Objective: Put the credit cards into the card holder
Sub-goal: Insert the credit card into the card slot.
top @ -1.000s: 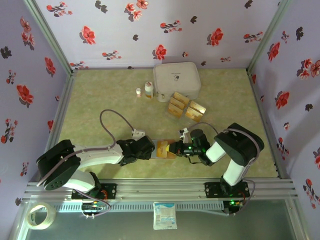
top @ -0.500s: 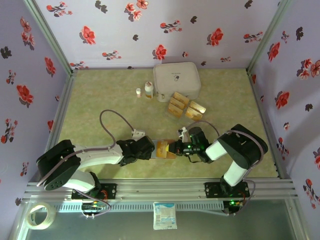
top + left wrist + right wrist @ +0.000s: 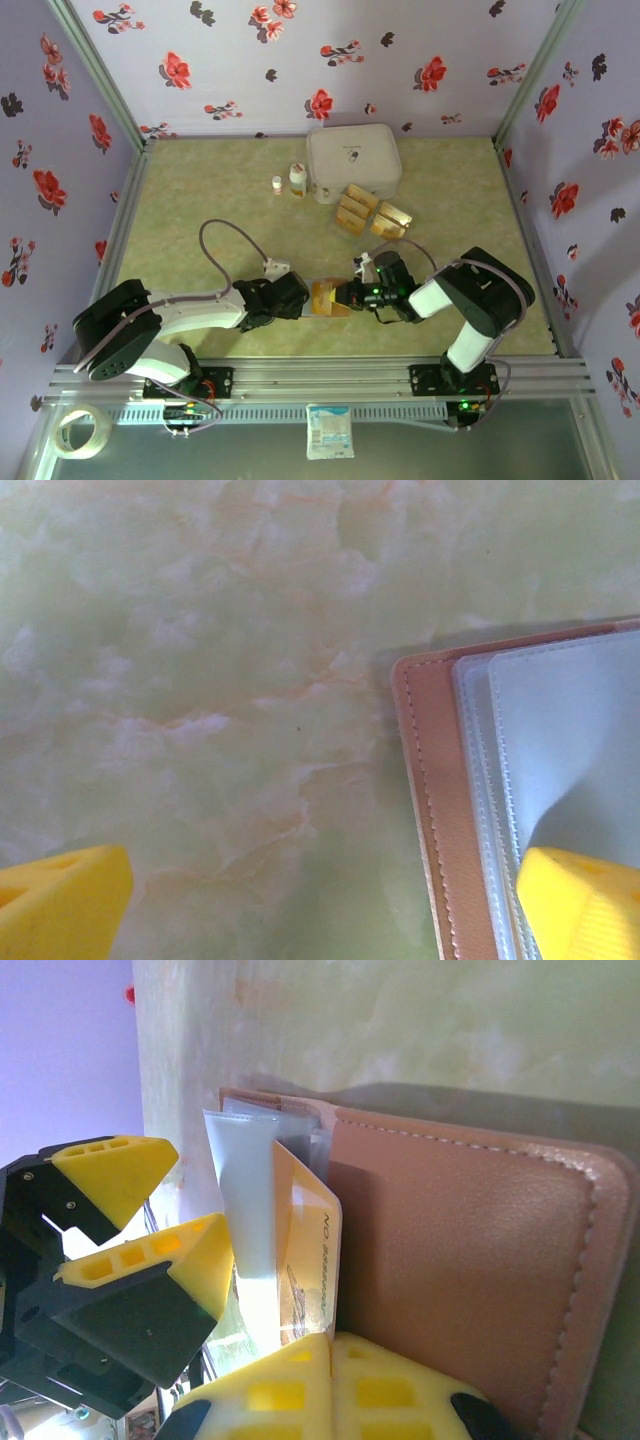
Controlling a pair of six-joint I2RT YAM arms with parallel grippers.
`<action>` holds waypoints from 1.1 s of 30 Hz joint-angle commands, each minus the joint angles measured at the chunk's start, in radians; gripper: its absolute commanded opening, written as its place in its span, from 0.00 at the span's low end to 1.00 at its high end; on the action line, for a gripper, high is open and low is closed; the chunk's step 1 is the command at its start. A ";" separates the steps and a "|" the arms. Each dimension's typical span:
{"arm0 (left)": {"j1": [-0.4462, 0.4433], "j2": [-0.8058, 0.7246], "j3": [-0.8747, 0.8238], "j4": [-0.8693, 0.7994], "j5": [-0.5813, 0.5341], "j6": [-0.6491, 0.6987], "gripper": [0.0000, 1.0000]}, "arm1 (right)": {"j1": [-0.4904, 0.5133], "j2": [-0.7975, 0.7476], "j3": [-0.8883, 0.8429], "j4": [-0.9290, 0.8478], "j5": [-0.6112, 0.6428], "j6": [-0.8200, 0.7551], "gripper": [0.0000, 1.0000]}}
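Green tabletop (image 3: 200, 680); credit card (image 3: 305, 1260) edge-up, lengthwise into open card holder (image 3: 460, 1260)

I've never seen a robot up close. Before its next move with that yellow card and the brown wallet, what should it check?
1. Card held firmly: ok. The right gripper is shut on the card.
2. Wallet lying open: ok. The wallet shows its clear sleeves.
3. Card lined up with a sleeve: ok, it stands on edge right beside one.
4. Card edge inside a pocket: cannot tell.
5. Left gripper steadying the wallet: cannot tell. It is open, with one finger over the sleeves.
6. More cards ready: ok, spare cards lie beside the white case.
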 commanded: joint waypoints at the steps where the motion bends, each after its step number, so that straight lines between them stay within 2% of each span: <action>1: -0.005 0.016 -0.018 -0.006 -0.021 -0.014 1.00 | 0.023 0.042 0.000 -0.121 0.050 -0.027 0.00; 8: -0.005 0.008 -0.024 -0.010 -0.022 -0.015 1.00 | 0.024 -0.007 0.016 -0.207 0.074 -0.059 0.19; 18: 0.013 -0.047 -0.056 -0.034 -0.057 -0.053 1.00 | 0.024 -0.178 0.097 -0.556 0.173 -0.178 0.42; 30: 0.047 -0.082 -0.065 -0.017 -0.042 -0.013 1.00 | 0.024 -0.312 0.280 -0.908 0.238 -0.293 0.53; 33: 0.050 -0.084 -0.061 -0.014 -0.038 0.001 1.00 | 0.024 -0.342 0.329 -1.001 0.272 -0.331 0.54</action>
